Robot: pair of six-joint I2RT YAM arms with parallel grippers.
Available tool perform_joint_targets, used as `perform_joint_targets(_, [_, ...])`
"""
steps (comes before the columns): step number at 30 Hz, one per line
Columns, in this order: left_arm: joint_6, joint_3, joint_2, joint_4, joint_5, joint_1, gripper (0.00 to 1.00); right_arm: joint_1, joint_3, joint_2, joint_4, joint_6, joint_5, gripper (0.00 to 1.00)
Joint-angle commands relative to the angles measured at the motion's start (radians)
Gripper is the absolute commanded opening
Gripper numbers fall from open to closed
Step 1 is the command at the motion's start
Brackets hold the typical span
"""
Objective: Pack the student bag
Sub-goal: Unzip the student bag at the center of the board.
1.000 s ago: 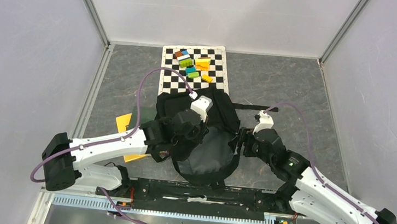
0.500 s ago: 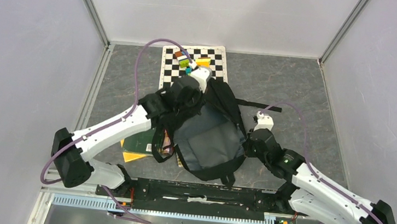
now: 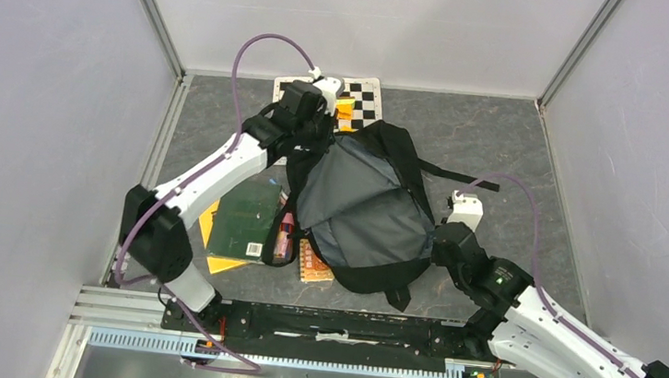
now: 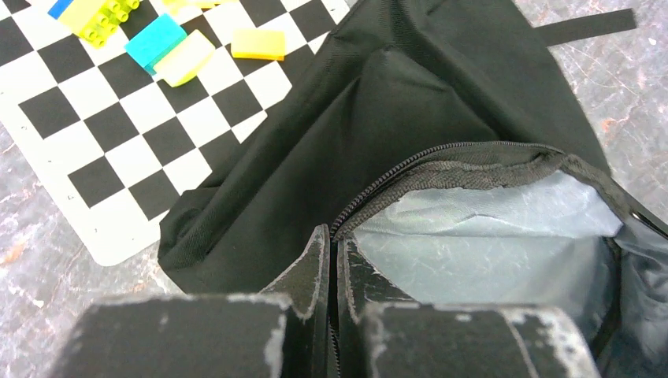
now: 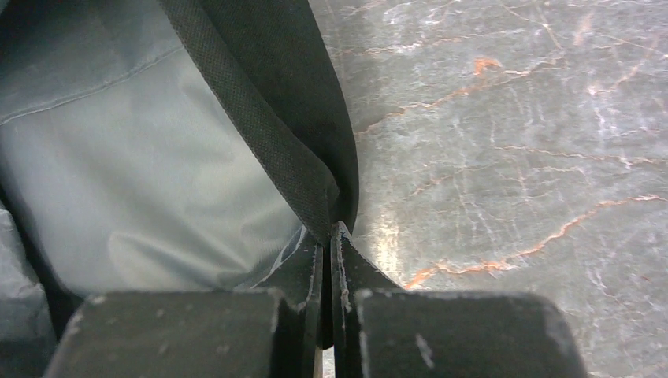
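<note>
The student bag is a black backpack with a grey lining, lying open in the middle of the table. My left gripper is shut on the zip edge of the bag's opening at its far left corner; the wrist view shows the jaws pinching the zipper tape. On the near right side my right gripper is shut on the black rim of the opening, with fabric between the jaws. The grey lining is stretched between the two grips.
A green notebook over a yellow sheet, a pencil case and an orange item lie left of the bag. A checkered mat with coloured bricks is at the back. A strap trails right.
The left gripper has pulled the bag's edge away to the far left, stretching the opening wide and uncovering the notebook. The right gripper closed on the rim and drew back slightly.
</note>
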Motion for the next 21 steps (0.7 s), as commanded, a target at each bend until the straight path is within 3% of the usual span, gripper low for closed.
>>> perform_joint_targets(1, [0.1, 0.118, 0.095, 0.121, -0.034, 0.065, 0.02, -0.002, 0.053, -0.021, -0.143, -0.003, 0.154, 0.0])
perform_joint_targets(6, [0.104, 0.185, 0.231, 0.155, 0.047, 0.072, 0.02, -0.002, 0.077, -0.017, -0.15, -0.016, 0.142, 0.0])
perform_joint_targets(15, [0.045, 0.174, 0.378, 0.325, 0.245, 0.062, 0.07, -0.002, 0.034, -0.071, -0.112, 0.024, 0.1, 0.0])
perform_joint_targets(18, [0.051, 0.175, 0.409, 0.326, 0.253, 0.054, 0.14, -0.002, 0.018, -0.087, -0.113, 0.038, 0.109, 0.02])
perform_joint_targets(21, [0.055, 0.138, 0.391, 0.348, 0.249, 0.05, 0.36, -0.002, 0.019, -0.089, -0.117, 0.034, 0.113, 0.15])
